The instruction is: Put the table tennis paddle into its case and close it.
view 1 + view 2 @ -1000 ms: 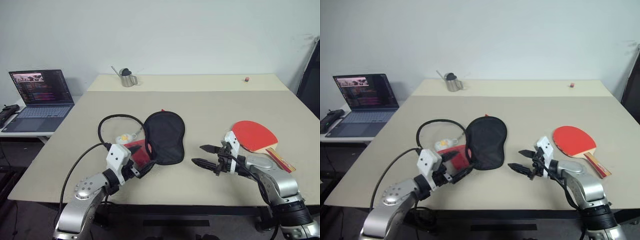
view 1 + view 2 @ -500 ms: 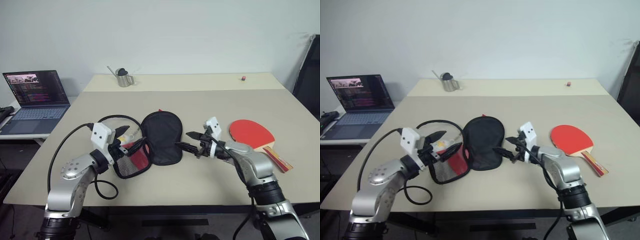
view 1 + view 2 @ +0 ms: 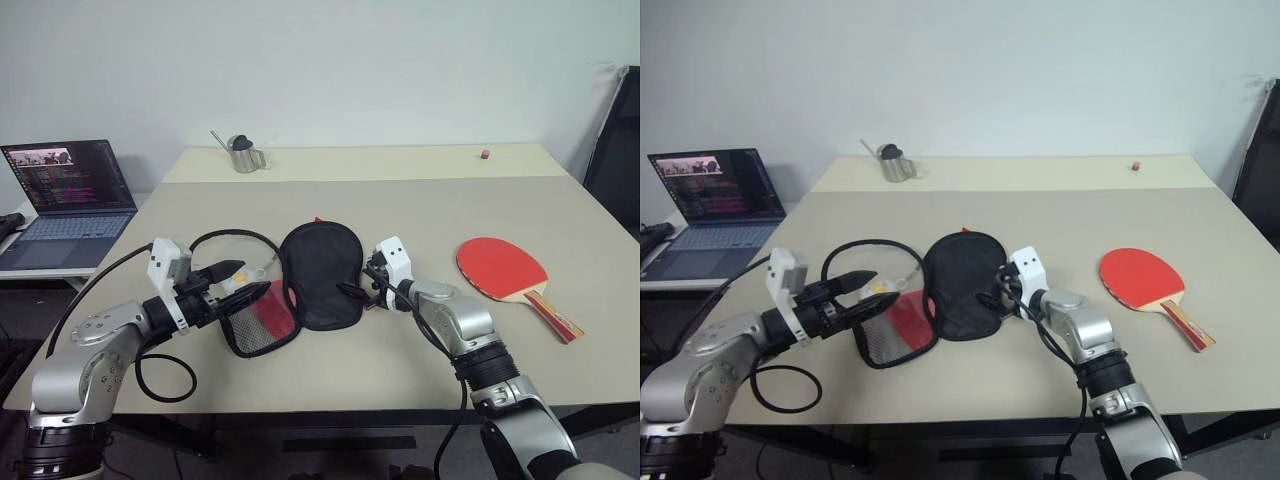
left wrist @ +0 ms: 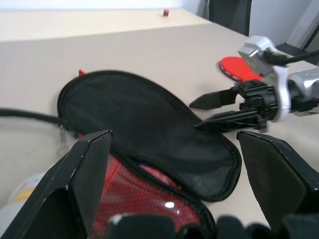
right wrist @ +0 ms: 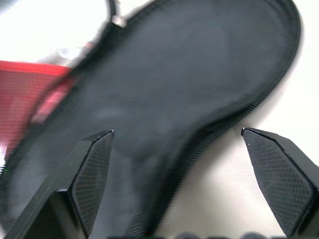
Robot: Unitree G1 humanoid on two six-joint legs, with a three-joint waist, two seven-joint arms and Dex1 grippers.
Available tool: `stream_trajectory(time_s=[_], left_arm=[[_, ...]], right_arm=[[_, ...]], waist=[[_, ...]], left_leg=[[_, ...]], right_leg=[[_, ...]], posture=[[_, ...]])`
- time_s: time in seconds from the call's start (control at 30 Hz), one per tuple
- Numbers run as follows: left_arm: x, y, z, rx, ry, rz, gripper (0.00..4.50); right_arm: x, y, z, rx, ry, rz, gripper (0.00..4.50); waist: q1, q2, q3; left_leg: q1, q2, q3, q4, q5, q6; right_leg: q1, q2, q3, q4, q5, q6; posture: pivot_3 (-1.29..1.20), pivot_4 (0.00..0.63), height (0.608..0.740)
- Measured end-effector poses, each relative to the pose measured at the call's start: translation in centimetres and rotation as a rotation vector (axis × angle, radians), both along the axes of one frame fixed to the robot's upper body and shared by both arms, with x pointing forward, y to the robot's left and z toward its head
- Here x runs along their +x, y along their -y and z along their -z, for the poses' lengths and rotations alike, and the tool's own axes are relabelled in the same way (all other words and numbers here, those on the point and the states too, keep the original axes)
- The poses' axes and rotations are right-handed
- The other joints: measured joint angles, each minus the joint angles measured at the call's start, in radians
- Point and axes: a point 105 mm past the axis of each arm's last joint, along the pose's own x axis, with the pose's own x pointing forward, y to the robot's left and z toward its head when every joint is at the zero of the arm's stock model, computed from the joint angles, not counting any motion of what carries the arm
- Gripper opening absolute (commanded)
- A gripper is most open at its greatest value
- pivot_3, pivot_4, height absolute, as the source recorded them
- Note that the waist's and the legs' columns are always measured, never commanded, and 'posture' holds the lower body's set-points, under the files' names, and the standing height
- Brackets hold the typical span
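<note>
The case [image 3: 320, 275] lies unzipped in the middle of the table. Its black half is flat, and its red-lined mesh half [image 3: 262, 322] is folded out to the left with the rim raised. My left gripper [image 3: 255, 276] hovers open at the case's left side, its lower finger right by that raised rim. At the case's right edge my right gripper [image 3: 355, 282] is open, and the black half shows between its fingers [image 5: 94, 169]. The table tennis paddle [image 3: 500, 268] lies red face up on the table to the right, apart from both grippers.
A small white-yellow object [image 3: 250, 280] lies within the black rim of the case's mesh half. A metal pitcher [image 3: 240, 153] and a small red item [image 3: 485, 154] stand at the far edge. An open laptop [image 3: 70, 190] sits on a side table at the left.
My right gripper moved left from beside the paddle to the case's right edge. The left gripper moved left and up, and the mesh half has folded open. The camera has also shifted.
</note>
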Motion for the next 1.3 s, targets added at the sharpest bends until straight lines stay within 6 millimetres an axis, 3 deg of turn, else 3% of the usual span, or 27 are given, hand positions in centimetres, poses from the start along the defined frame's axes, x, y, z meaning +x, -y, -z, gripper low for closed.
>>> stream_trajectory(time_s=[0.37, 0.8, 1.1, 1.3], left_arm=[[0.2, 0.2, -0.4, -0.004, 0.011, 0.027, 4.38], [0.3, 0.4, -0.4, 0.01, 0.031, 0.031, 4.38], [0.5, 1.0, -0.4, 0.013, 0.031, 0.052, 4.38], [0.5, 2.6, -0.9, 0.024, 0.042, 0.143, 4.38]], right_arm=[[1.7, -1.9, -0.1, -0.025, -0.005, 0.046, 4.47], [1.4, -3.8, 0.2, -0.004, -0.04, 0.016, 0.09], [2.6, -3.7, -0.7, 0.071, -0.076, 0.122, 0.04], [4.6, -0.6, -1.3, 0.148, -0.118, 0.299, 0.04]], waist=[[-0.017, 0.0, 0.0], [-0.025, 0.0, 0.0], [-0.024, 0.0, 0.0], [-0.023, 0.0, 0.0]], left_leg=[[0.0, 0.0, 0.0, 0.0, 0.0, 0.0], [0.0, 0.001, 0.001, 0.0, 0.0, 0.0], [0.0, 0.001, 0.001, 0.0, 0.0, 0.0], [0.0, 0.0, 0.001, 0.0, 0.0, 0.0]], right_leg=[[0.0, 0.0, 0.0, 0.001, 0.0, 0.0], [-0.001, 0.001, 0.002, 0.001, 0.0, -0.001], [-0.001, 0.001, 0.002, 0.002, 0.0, -0.001], [-0.001, 0.0, 0.002, 0.001, 0.0, -0.001]], posture=[[0.0, 0.15, 0.74], [0.0, 0.15, 0.74], [0.0, 0.15, 0.74], [0.0, 0.15, 0.74]])
